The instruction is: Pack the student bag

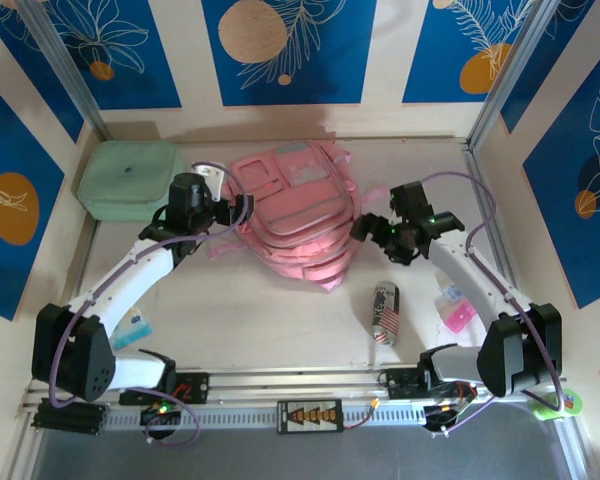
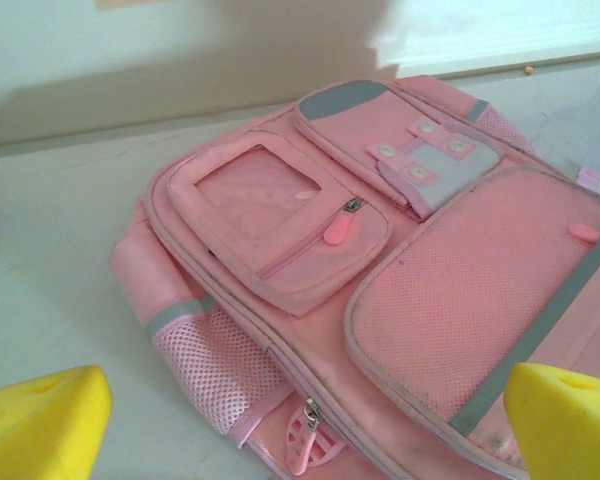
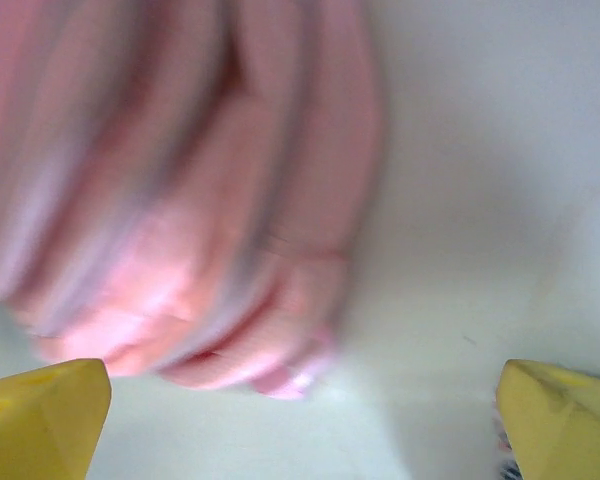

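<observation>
The student bag (image 1: 295, 215), a soft pink backpack with zipped front pockets, lies flat at the middle back of the table. My left gripper (image 1: 235, 212) hovers at its left edge, open. In the left wrist view the bag (image 2: 380, 270) lies below the gripper (image 2: 305, 430), whose yellow fingertips (image 2: 40, 420) stand wide apart, and a pink zip pull (image 2: 302, 445) hangs between them. My right gripper (image 1: 372, 228) is at the bag's right side, open too. The right wrist view is blurred: the bag (image 3: 180, 200) sits upper left, with bare table under the gripper (image 3: 300, 425).
A mint green case (image 1: 130, 180) rests at the back left against the wall. A stars-and-stripes can (image 1: 385, 312) lies front right of the bag, with a small pink and white item (image 1: 458, 312) beside the right arm. A small blue-white item (image 1: 132, 328) lies by the left arm.
</observation>
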### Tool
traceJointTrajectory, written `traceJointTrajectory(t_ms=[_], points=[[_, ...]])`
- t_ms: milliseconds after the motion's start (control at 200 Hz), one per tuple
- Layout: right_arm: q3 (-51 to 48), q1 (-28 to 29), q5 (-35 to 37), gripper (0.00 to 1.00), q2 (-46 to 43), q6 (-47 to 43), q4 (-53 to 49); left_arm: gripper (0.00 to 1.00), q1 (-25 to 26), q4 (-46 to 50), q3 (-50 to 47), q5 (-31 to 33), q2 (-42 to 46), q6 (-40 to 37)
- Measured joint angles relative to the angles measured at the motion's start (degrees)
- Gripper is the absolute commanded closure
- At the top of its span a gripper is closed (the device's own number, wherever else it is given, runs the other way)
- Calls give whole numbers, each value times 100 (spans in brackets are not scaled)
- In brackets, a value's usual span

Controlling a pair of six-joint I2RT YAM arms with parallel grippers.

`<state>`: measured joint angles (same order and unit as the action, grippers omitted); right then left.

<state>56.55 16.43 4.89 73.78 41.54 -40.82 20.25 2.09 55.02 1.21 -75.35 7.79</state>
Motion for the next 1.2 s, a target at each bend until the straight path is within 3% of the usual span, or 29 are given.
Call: traceJointTrajectory(t_ms=[285,475,695,850,1000,1200], points=[[-839,350,857,2,-118,179,-662,0,-15,-144,-2,31,-13,243],[-1176,717,752,5,258,402,-710,0,-20,-297,-4,-291,-13,238],[-1355,772,638,40,984,723,-505,0,-22,-295,-4,-503,-15,192],[-1235,778,654,52,1104,699,-433,0,-22,-243,-2,-553,-35,76],[-1040,566,671,55,1191,586,-286,0,-22,-157,9,-592,-101,72],[-619,-201,763,51,1530,192,-79,0,-22,-52,138,-719,-195,74]])
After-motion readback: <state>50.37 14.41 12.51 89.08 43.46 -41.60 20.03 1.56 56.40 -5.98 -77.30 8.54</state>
